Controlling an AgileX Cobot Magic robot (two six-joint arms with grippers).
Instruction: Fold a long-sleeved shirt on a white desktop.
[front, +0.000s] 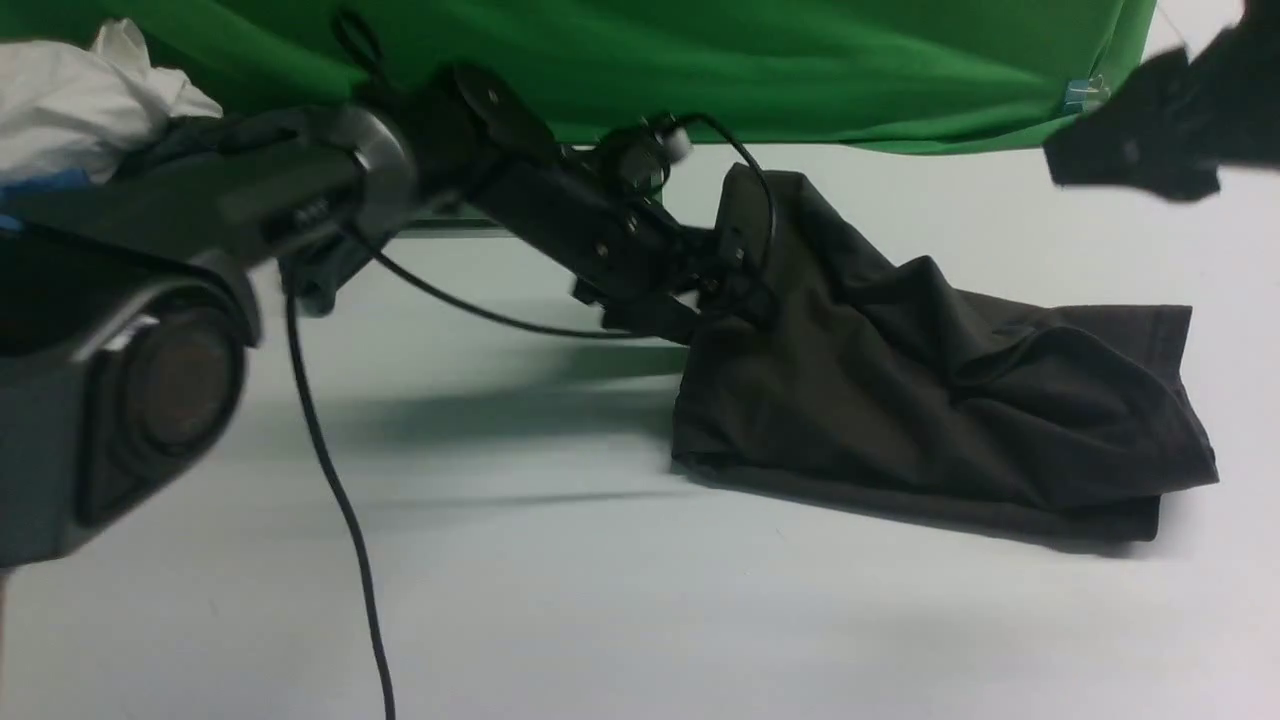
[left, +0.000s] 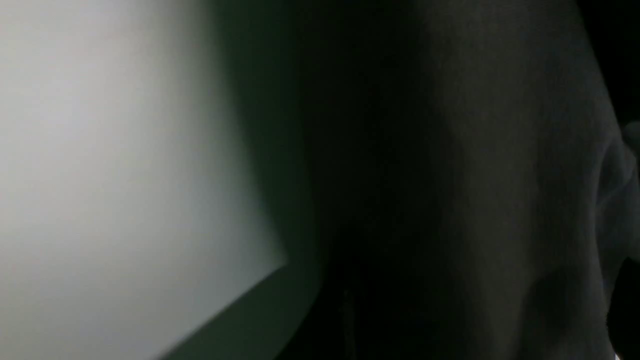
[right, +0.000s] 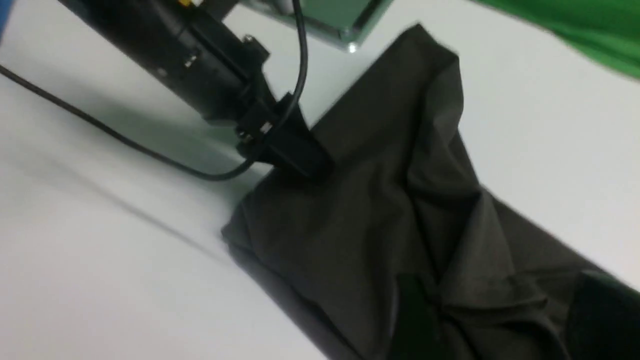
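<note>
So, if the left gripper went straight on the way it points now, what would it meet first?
The shirt: the left gripper points into its raised edge, perhaps touching it; depth is unclear.

The left gripper has its fingertips in the crumpled dark olive-black cotton shirt toward the far edge of the matte white desk, with its jaws fully open. Its wrist view gives mostly unfocused dark cloth. The right gripper is a blurred black shape cut off by the picture's edge.
</note>
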